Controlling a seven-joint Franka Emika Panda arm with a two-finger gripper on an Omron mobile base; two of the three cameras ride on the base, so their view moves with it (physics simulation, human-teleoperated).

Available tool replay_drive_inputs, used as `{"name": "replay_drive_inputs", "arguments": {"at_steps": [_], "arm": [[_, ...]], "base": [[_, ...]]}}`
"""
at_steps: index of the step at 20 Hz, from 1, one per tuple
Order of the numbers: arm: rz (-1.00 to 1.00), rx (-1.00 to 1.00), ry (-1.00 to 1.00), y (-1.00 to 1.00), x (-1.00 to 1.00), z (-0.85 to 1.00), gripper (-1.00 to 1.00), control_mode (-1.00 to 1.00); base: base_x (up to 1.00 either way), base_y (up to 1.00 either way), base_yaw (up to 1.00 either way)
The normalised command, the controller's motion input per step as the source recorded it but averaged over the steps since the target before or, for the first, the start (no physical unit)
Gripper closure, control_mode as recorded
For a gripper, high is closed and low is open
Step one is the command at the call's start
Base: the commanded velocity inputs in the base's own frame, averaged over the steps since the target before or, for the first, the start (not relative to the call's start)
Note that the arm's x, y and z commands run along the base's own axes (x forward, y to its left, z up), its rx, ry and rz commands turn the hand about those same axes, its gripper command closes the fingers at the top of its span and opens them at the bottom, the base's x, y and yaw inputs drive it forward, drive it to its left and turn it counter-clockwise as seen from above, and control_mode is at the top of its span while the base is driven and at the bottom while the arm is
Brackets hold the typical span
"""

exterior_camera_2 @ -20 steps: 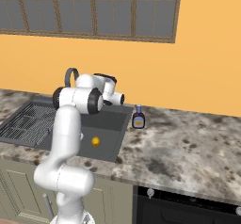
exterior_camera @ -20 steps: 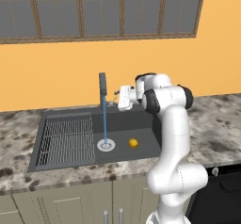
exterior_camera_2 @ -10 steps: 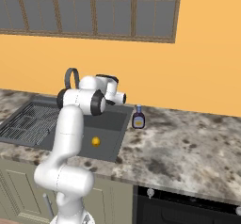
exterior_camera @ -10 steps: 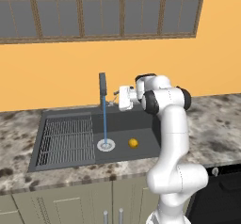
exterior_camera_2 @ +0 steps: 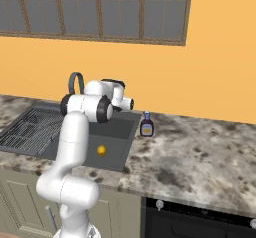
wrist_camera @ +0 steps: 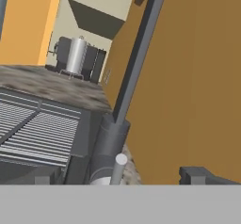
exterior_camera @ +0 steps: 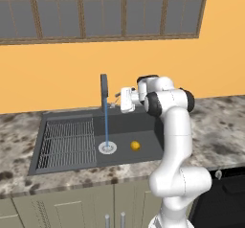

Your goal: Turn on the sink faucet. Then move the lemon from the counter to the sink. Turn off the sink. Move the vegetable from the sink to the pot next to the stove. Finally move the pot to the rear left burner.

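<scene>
occluded: sink (exterior_camera_2: 30, 132) by arm | stove (exterior_camera: 225, 198) cropped by edge

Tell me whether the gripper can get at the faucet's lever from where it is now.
Probably yes. The open gripper sits right beside the faucet, and in the hand view the thin lever stands just ahead with nothing between. Water is running into the sink, where the lemon lies.

A home kitchen: a sink (exterior_camera: 143, 143) set in a speckled stone counter (exterior_camera_2: 200, 157), cabinet doors (exterior_camera: 62, 210) below, a window (exterior_camera: 100, 9) above.
</scene>
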Motion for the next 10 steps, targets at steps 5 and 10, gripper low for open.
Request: {"name": "replay_drive_inputs", "arguments": {"at_steps": [5,10], "arm": [[0.02,0.00,0.07,0.36,0.03,-0.16,-1.00,-1.00],[0.02,0.01,0.05,0.46,0.05,-0.26,-1.00,-1.00]], "base": [[0.00,0.00,0.00],[0.00,0.00,0.00]]}}
